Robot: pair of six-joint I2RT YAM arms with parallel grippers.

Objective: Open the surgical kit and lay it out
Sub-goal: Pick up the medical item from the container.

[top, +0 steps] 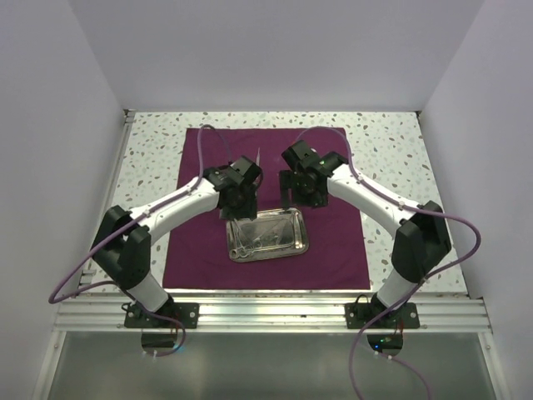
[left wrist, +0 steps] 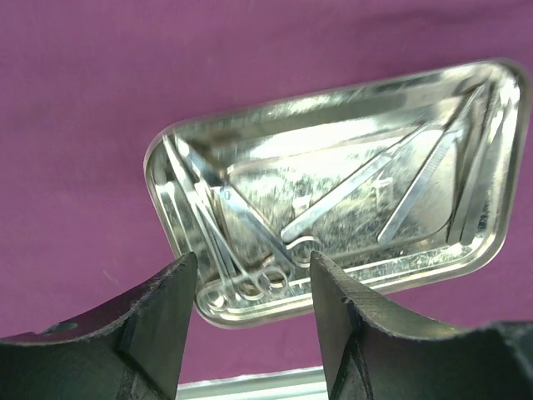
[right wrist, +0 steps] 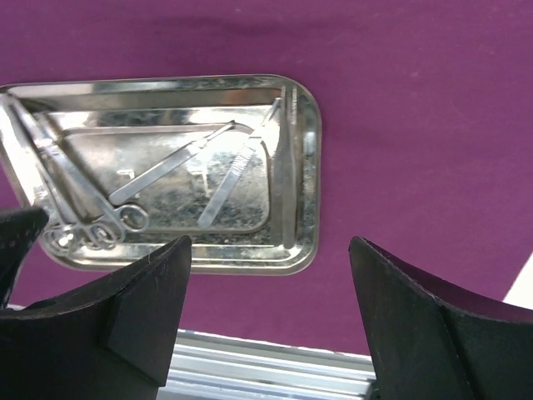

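Steel tray near rim partly behind left hand; instruments glare-blurred.

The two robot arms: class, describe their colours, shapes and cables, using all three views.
The left arm and right arm match: white tubular links, bulky black joint housings and black bases on an aluminium rail. A thin purple cable loops along each. The left gripper and right gripper have matte black, wedge-shaped fingers.

Top view: high behind the table, looking down, far | Wrist views: close, facing down and back toward its near edge | All share steel tray on cloth
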